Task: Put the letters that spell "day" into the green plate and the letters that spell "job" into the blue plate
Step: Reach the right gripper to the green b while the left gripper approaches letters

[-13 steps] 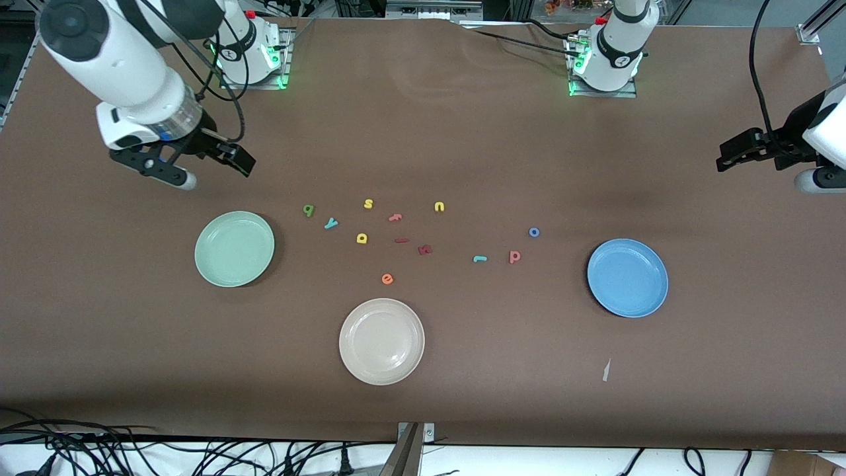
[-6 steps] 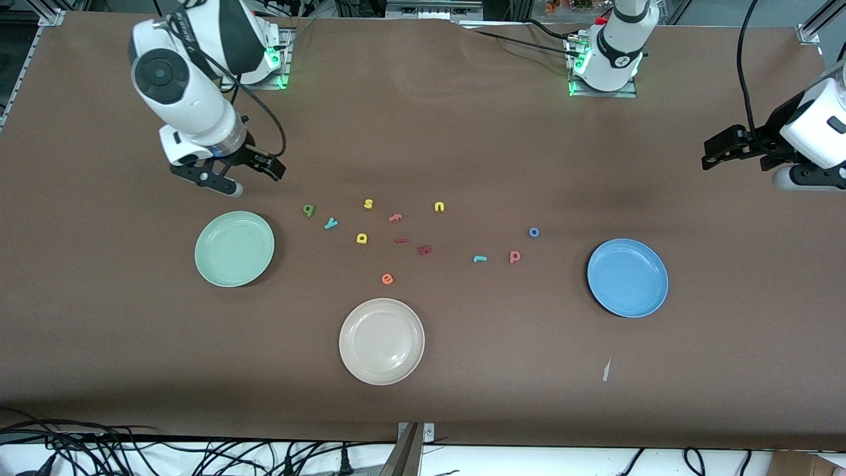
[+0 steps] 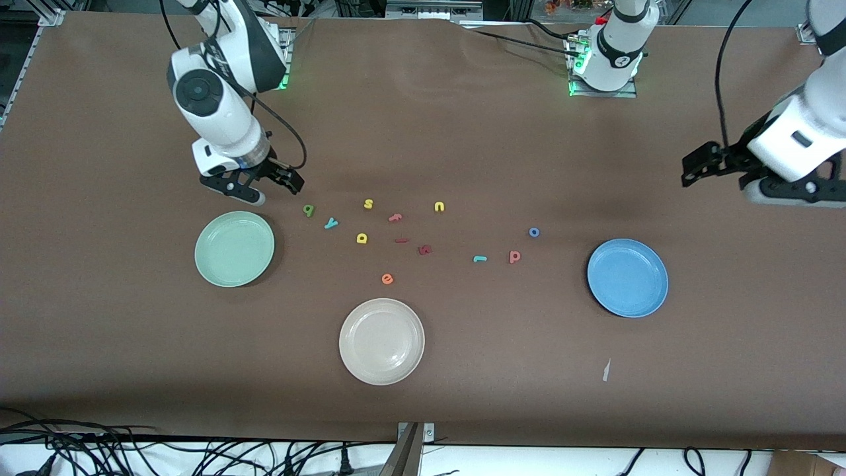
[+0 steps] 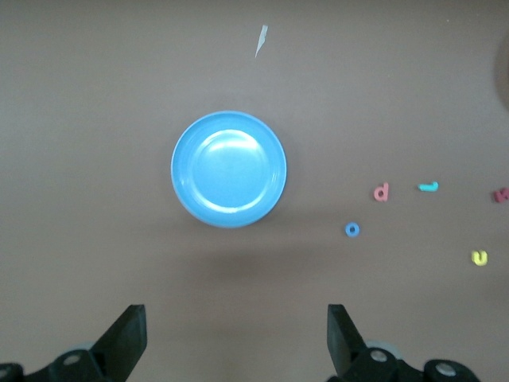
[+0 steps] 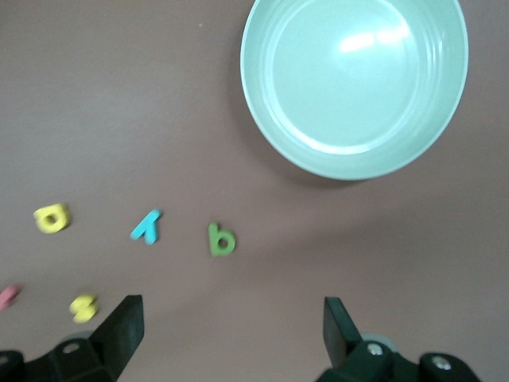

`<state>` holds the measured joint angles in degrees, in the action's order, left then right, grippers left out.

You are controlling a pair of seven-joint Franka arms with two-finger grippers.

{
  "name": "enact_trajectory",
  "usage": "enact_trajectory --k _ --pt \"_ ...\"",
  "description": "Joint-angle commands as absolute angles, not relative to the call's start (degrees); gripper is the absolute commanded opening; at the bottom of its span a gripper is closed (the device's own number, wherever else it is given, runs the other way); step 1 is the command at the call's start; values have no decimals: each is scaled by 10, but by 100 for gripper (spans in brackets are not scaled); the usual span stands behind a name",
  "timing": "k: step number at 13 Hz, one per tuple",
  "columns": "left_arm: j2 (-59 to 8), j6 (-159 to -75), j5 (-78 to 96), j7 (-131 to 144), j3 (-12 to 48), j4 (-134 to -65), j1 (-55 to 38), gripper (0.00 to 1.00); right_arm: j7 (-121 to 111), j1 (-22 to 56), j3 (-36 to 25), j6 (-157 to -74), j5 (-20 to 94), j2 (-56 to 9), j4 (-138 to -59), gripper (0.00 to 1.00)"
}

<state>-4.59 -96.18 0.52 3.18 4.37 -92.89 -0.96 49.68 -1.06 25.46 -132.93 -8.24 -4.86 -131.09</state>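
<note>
Letters for "day" and "job" — a dark green "b", a teal "y" (image 3: 331, 223) and a yellow round-bowled one (image 3: 361, 238) — lay flat on the brown table (image 3: 462, 132) between the green plate (image 3: 234, 248) and the other letters. Mixed among them were a yellow "s" (image 3: 368, 203), a yellow "u" (image 3: 439, 207), dark red letters (image 3: 424, 249) and an orange "e" (image 3: 387, 279); a cream-white plate (image 3: 381, 341) sat nearest the front camera. Letters for "job" and "day" — a teal "j" (image 3: 480, 258), a salmon-red "d (image 3: 515, 256)" and a blue "o" (image 3: 534, 232) — lay near the blue plate (image 3: 627, 277), none touching it. Both plates held nothing. The right gripper (image 3: 253, 187) hung over bare table just beside the green plate and the dark green letter, fingers apart. The left gripper (image 3: 724, 173) hung over the left arm's end of the table, fingers likewise apart and holding nothing.
</note>
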Motion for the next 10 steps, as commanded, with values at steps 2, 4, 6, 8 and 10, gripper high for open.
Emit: enact_trajectory --k 2,4,6,8,10 --pt "-40 -1059 8 34 42 -1018 -32 100 643 9 257 -1374 -231 -123 -1309 99" --pt "-47 -1111 9 34 42 -1060 -45 100 697 12 256 -1412 -268 -155 -1309 99" --pt "-59 -1152 8 34 42 -1092 -61 100 702 11 251 -1460 -271 -187 -1308 98" --pt "-68 -1195 9 34 43 -1130 -73 100 713 11 250 -1490 -272 -211 -1306 92" --pt "-86 -1241 9 33 47 -1157 -87 100 713 11 245 -1489 -276 -219 -1309 81"
